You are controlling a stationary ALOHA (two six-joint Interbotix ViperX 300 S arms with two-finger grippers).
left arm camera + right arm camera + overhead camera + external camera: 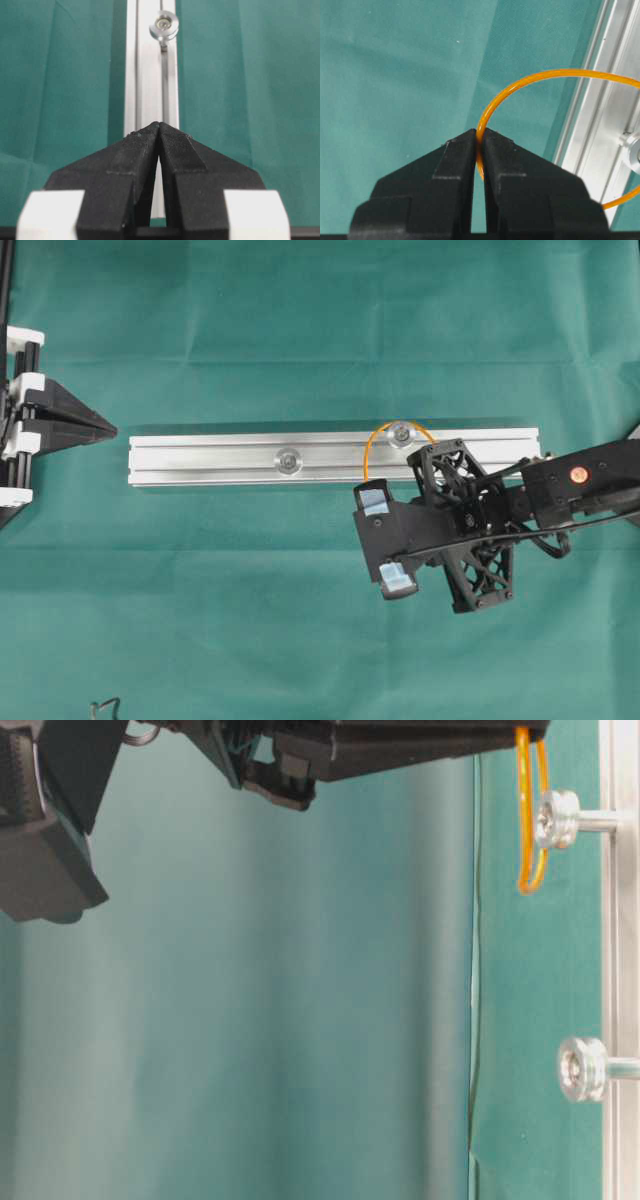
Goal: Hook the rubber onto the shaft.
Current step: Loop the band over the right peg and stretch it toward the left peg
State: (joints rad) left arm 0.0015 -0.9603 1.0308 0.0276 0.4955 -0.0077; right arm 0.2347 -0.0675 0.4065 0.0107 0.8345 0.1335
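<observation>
Right gripper has its fingers clenched on the rubber, a thin orange elastic loop, pinching one strand right at the tips. Overhead, the loop arcs up from the gripper across the long silver aluminium rail and curves around the far side of the right-hand shaft, a short silver post with a flanged round head standing up from the rail. The table-level view shows the band hanging beside that head, both strands close against it, so it looks caught on or at least passing round the post; whether it sits snugly under the flange cannot be told. A second identical post near mid-rail is bare. Left gripper is parked off the rail's left end, fingers pressed together on nothing. All rests on a green cloth surface. Judgement: hooking is mostly done on the one shaft; remaining is to seat the band and let go, or stretch it toward the other post if needed.
</observation>
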